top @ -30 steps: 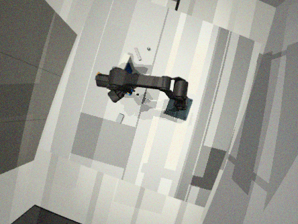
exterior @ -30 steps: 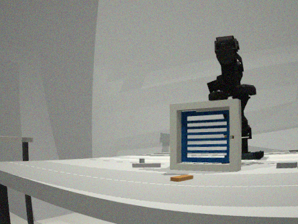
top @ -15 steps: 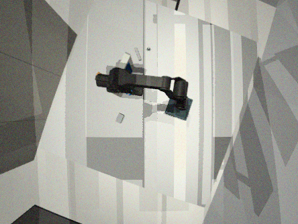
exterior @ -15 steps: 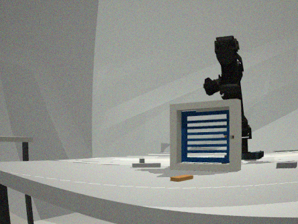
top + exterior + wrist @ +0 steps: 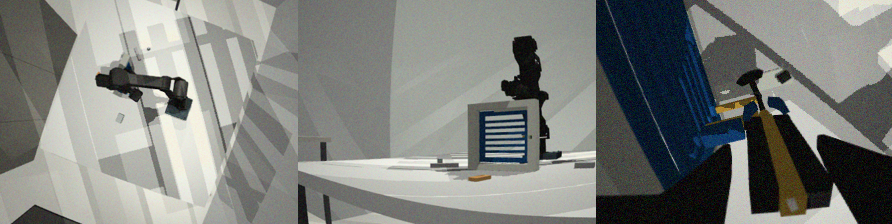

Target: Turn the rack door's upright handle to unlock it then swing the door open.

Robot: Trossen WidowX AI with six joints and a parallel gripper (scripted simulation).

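The arm (image 5: 144,81) (image 5: 527,68) is mounted on its base (image 5: 171,113) (image 5: 556,155), which is set inward from the bench's right edge in the top view. It is stretched toward the left edge and, from the exterior, is seen rising behind the rack (image 5: 503,168) (image 5: 125,59). The rack is placed toward the bench's left edge in the top view, nearer the upper left corner than the lower left one, and is partly covered by the arm. Blue slats of the door (image 5: 482,137) (image 5: 636,65) are seen across the frame's opening; how far the door is swung cannot be told.

The gripper (image 5: 774,145) is held partly open, its black fingers spread at either side of the wrist view. What looks like the handle (image 5: 772,145), black with a brown strip, is seen between them, just beside the door, with a visible gap on each side; no firm grip is shown, and whether it is touched cannot be told.

An orange block (image 5: 480,178) (image 5: 736,105) is laid between the rack and the bench's near edge in the exterior view. A small grey block (image 5: 119,118) (image 5: 584,165) is set apart from the rack, toward the lower left corner from above.
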